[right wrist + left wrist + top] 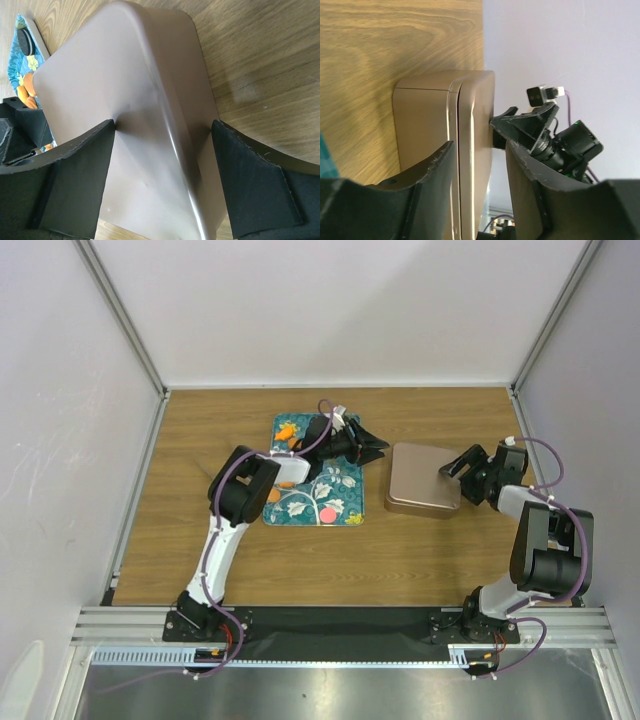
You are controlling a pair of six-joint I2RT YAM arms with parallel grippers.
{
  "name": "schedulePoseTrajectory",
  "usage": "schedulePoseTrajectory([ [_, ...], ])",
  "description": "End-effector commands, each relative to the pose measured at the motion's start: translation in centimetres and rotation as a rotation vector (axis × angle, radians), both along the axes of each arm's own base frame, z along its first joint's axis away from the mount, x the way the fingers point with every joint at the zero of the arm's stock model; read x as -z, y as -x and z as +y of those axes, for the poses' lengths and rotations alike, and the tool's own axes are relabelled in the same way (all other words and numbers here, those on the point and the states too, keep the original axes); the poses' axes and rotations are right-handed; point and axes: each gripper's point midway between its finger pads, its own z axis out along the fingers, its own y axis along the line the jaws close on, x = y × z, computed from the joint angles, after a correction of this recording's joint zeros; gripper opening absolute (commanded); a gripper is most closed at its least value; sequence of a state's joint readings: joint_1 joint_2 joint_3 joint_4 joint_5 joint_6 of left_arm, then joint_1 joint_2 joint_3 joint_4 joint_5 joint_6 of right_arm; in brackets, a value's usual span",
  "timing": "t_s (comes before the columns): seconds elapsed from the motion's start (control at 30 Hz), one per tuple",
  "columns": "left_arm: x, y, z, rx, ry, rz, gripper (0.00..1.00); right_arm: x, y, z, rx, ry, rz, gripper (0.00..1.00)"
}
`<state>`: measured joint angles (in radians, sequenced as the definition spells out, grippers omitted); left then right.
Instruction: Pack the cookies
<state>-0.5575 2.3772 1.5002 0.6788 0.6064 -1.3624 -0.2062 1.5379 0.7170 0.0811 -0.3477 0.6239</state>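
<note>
The cookies [327, 514] are seen on the tray [358, 510], behind and below the left hand's wrist; none is packed yet. The left hand [377, 450] is released and empty, its 2 fingers parted just short of the box [423, 478], which lies closed on the counter [200, 540]. The right hand [163, 125] appears to be grasping the box's far edge, with 1 finger over the lid and 1 by the wall.

By judgement, the lid is to be opened next. The box should be steadied by the right hand without the lid being pinned. The left fingers should be set at the seam [455, 150], so that only the lid is lifted.

The seam is shown best by the left wrist view. A black cookie [24, 39] is shown only by the right wrist view, and the pink cookie [327, 514] only from above.
</note>
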Motion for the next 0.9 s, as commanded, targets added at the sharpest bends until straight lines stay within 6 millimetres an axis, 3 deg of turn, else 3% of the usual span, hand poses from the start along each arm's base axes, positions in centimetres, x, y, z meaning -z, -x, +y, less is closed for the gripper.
schedulePoseTrajectory([
  [0.0, -4.4, 0.0, 0.8, 0.005, -0.013, -0.130, 0.52, -1.5, -0.8, -0.2, -0.009, 0.045, -0.031, 0.83],
  [0.27, -2.6, 1.1, 1.2, 0.031, -0.209, -0.174, 0.54, -2.2, -0.8, -0.2, -0.019, 0.105, 0.000, 0.84],
  [0.43, -1.3, 2.5, 0.1, 0.076, -0.316, -0.201, 0.55, -2.6, -1.0, 0.0, -0.027, 0.171, 0.013, 0.84],
  [0.87, -0.8, 4.4, -1.8, 0.130, -0.362, -0.264, 0.57, -2.7, -1.5, 1.1, -0.064, 0.265, 0.056, 0.84],
])
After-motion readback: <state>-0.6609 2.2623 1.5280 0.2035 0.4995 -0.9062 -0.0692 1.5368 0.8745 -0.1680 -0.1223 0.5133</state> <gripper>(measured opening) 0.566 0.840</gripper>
